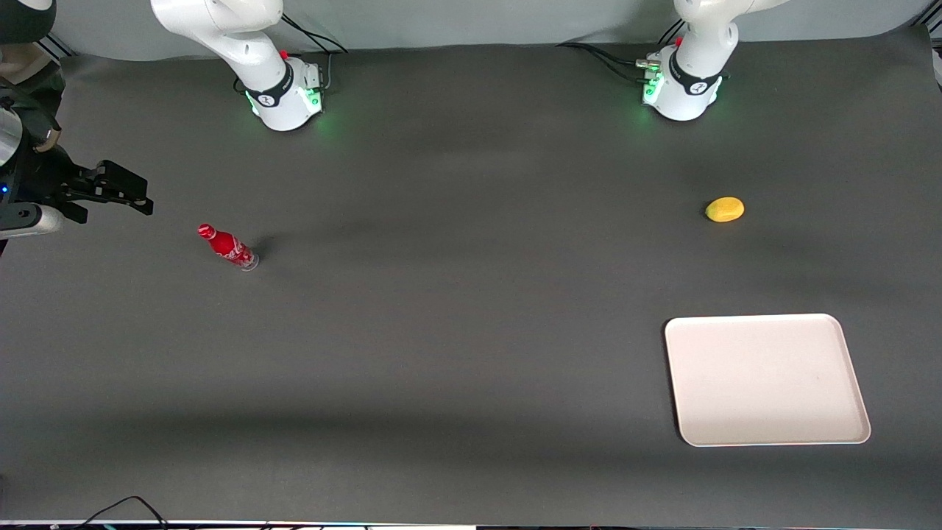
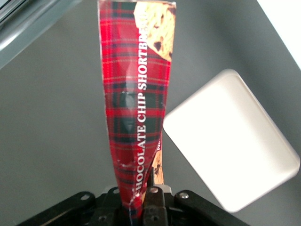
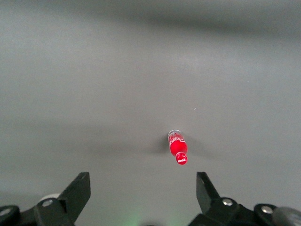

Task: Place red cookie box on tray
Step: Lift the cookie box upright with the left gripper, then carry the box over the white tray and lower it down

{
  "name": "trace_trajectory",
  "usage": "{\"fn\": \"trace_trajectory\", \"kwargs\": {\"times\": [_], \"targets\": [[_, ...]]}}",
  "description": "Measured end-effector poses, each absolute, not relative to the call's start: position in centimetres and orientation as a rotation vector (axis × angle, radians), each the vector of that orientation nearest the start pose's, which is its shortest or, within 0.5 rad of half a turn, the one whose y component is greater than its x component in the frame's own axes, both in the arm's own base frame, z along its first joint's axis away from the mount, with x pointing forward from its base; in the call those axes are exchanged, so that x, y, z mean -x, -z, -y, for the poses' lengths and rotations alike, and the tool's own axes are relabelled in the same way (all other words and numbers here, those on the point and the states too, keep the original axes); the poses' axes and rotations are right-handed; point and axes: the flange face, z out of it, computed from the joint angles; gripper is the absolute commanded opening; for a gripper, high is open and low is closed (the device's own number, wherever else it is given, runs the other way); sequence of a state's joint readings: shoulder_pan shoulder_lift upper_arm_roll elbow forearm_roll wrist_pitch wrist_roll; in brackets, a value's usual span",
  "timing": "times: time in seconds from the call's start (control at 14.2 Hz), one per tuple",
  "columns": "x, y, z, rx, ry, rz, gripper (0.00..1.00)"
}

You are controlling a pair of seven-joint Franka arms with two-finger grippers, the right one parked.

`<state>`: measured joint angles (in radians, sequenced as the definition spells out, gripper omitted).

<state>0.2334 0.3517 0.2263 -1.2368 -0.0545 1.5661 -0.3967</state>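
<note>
high over the counter point(image 2: 56, 117), my hand point(image 2: 139, 203) gripped the red cookie box point(image 2: 136, 94), the tray point(image 2: 230, 141) below it.

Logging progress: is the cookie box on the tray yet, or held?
Held, not on the tray. The gripper is shut on the cookie box above the table; the tray lies bare below.

Lighting is even and overhead. The bottle point(image 1: 228, 247) casts a soft shadow. Green base LEDs glow on the table point(image 1: 471, 331). The tray point(image 2: 233, 141) appears overexposed. The gripper point(image 2: 141, 205) is in focus.
</note>
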Motion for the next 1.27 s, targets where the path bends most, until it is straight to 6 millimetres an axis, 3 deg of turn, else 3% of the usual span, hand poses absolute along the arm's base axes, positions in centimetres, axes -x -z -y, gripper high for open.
{"fn": "trace_trajectory", "kwargs": {"times": [0.28, 0.42, 0.56, 0.85, 1.27], "targets": [[-63.4, -54.3, -19.3, 3.054, -0.083, 0.583, 0.00], [-64.1, -51.6, -18.6, 3.092, -0.080, 0.249, 0.00], [-64.6, -46.9, -19.1, 3.058, -0.062, 0.018, 0.00], [-64.8, -37.0, -19.4, 3.033, -0.024, -0.131, 0.00], [-66.5, -28.5, -19.4, 3.027, 0.047, -0.162, 0.00]]}}
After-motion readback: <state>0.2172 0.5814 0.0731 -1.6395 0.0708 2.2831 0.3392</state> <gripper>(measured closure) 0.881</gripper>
